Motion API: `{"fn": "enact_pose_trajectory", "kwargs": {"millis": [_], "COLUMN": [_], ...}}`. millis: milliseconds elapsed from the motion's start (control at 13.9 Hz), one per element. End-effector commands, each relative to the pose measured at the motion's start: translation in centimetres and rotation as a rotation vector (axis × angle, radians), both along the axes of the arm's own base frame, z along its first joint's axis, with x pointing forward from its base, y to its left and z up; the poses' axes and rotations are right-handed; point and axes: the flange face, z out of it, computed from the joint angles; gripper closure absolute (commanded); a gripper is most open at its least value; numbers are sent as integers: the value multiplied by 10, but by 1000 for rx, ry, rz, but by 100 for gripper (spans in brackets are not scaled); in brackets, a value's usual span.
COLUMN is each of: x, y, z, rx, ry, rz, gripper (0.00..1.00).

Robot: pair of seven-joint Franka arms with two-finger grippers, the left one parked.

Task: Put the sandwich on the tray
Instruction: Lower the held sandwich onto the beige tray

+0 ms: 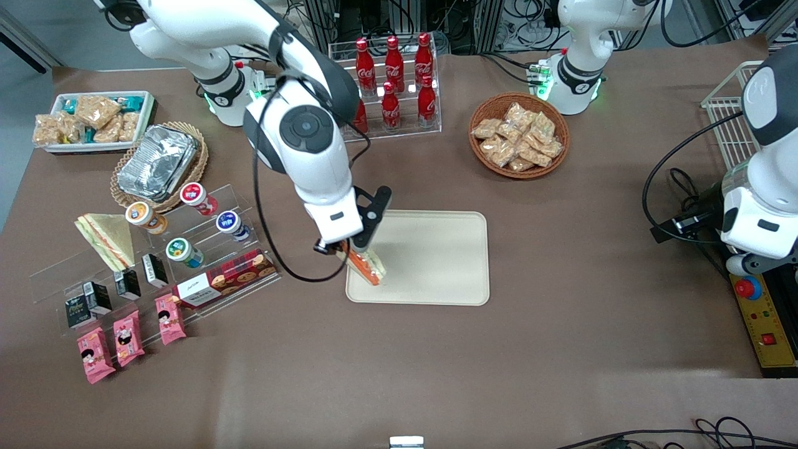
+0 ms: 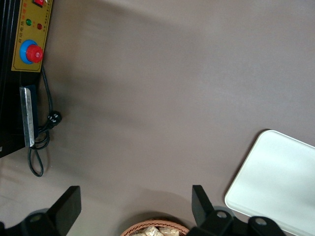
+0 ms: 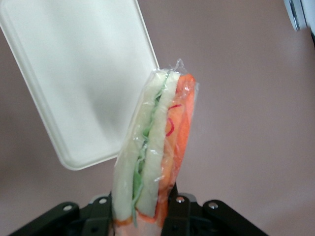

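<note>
My right gripper (image 1: 356,252) is shut on the clear-wrapped sandwich (image 1: 368,267) and holds it on edge above the tray's corner nearest the working arm's end and the front camera. In the right wrist view the sandwich (image 3: 155,147) stands between the fingers (image 3: 170,196), showing pale bread, green filling and an orange-red edge. The cream-beige tray (image 1: 436,262) lies flat in the middle of the table; it also shows in the right wrist view (image 3: 74,73) and in the left wrist view (image 2: 280,182).
A second triangular sandwich (image 1: 107,238) lies at the working arm's end beside a clear rack of cups and small boxes (image 1: 181,249). A cookie box (image 1: 224,279), pink packets (image 1: 128,337), a foil container basket (image 1: 159,163), cola bottles (image 1: 393,81) and a snack basket (image 1: 519,134) stand around.
</note>
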Motion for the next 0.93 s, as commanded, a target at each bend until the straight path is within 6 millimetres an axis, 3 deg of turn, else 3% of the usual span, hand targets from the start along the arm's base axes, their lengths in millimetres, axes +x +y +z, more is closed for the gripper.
{"fn": "enact_pose_trajectory", "kwargs": {"millis": [0,216,431,719,863], "x": [10,12,-11,-30,-30], "y": [15,35,77,103,105], "z": [-28,-68,-109,-147,-165], "rx": [4,19,3,-28,-37], "ry": [-34,-60,-89,-107,-125], "rz": [117,223,316,398,429], "gripper": [63,63,63,63,62]}}
